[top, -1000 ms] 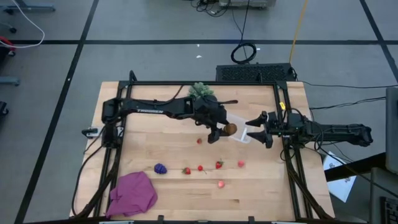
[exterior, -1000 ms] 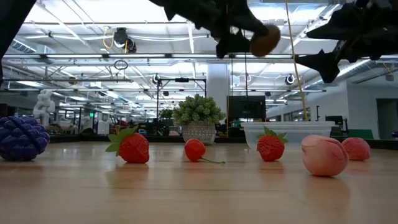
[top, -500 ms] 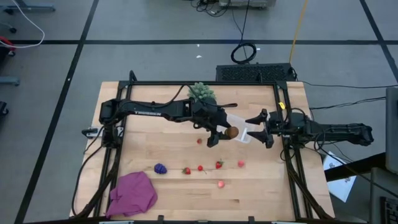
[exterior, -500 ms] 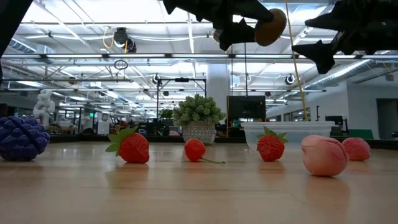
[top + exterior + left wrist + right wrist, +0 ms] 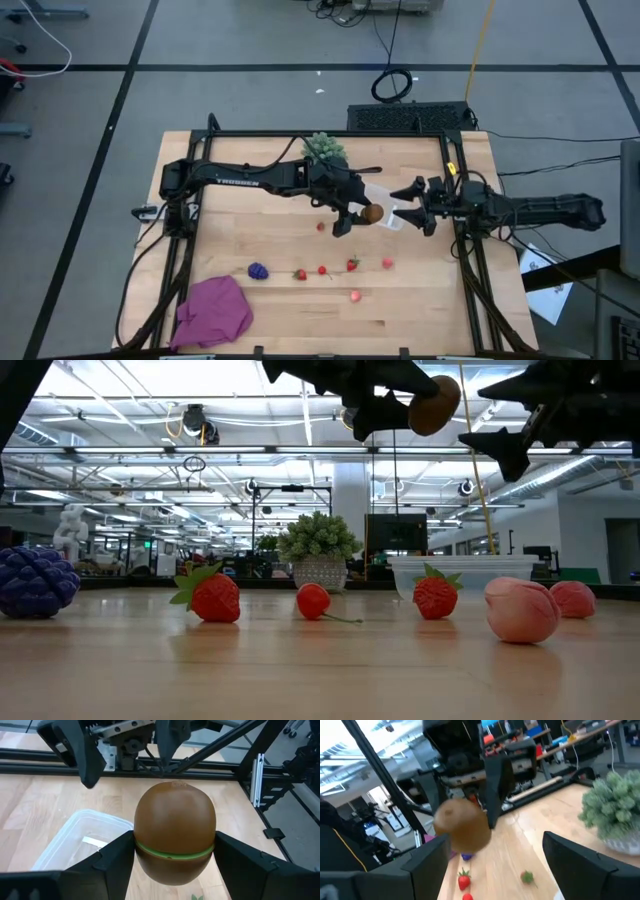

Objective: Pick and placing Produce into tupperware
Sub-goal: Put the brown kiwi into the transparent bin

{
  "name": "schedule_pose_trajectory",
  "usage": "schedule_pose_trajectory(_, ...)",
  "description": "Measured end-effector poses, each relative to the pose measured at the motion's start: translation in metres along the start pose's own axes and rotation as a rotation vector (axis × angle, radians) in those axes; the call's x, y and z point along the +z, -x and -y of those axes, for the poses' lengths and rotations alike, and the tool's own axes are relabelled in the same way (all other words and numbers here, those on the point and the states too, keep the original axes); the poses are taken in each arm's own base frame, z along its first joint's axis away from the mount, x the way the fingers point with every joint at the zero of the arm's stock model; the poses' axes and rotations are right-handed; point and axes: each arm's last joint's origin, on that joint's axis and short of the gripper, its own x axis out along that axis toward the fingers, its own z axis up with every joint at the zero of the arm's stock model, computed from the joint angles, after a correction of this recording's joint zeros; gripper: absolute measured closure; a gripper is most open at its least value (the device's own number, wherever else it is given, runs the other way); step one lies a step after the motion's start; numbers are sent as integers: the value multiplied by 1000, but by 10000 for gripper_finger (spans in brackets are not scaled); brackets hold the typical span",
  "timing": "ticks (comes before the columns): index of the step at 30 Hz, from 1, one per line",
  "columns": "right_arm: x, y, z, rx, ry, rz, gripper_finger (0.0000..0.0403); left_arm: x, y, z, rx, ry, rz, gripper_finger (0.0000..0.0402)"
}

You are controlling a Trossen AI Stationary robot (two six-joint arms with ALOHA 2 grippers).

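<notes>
The brown kiwi [image 5: 175, 832] hangs high over the table, with my left gripper [image 5: 352, 214] shut on it. Below and beside it stands the clear tupperware [image 5: 75, 840], resting on its base next to the kiwi [image 5: 372, 212] in the high view. My right gripper [image 5: 412, 205] stands open just right of the tupperware [image 5: 391, 217], its fingers pointing at the kiwi [image 5: 462, 825] and holding nothing. Red berries [image 5: 352, 264], a cherry [image 5: 314, 600], a peach-coloured piece [image 5: 521, 610] and the purple grape cluster [image 5: 258, 270] lie on the wood nearer the front. My left gripper pinches the kiwi between its two fingers [image 5: 112, 865], one on each side at the green seam around its middle [image 5: 172, 854]. The fingers come from the table's left, slanting down. The kiwi is lifted clear, high above the table [image 5: 433, 405].
A green spiky plant in a white pot [image 5: 325, 148] stands at the far edge behind my left arm. A magenta cloth [image 5: 213, 310] lies at the front left corner. A black frame [image 5: 330, 134] borders the tabletop.
My left gripper has held almost still with the kiwi still pinched. My right gripper has risen slightly and stays open.
</notes>
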Motion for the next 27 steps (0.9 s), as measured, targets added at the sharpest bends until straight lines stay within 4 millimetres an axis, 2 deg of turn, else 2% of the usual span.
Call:
schedule_pose_trajectory(11, -5, -8, 3, -13, -38, -36, 69, -1, 0, -1, 25, -13, -7, 148)
schedule_pose_trajectory(15, 4, -7, -5, 115, 10, 29, 69, -1, 0, -1, 26, -11, -13, 148)
schedule_pose_trajectory(18, 9, -6, -9, 199, -33, 58, 69, -4, 0, -1, 27, -5, -35, 148)
schedule_pose_trajectory(27, 11, -6, -10, 220, -92, 67, 69, -5, 0, -1, 27, -3, -44, 148)
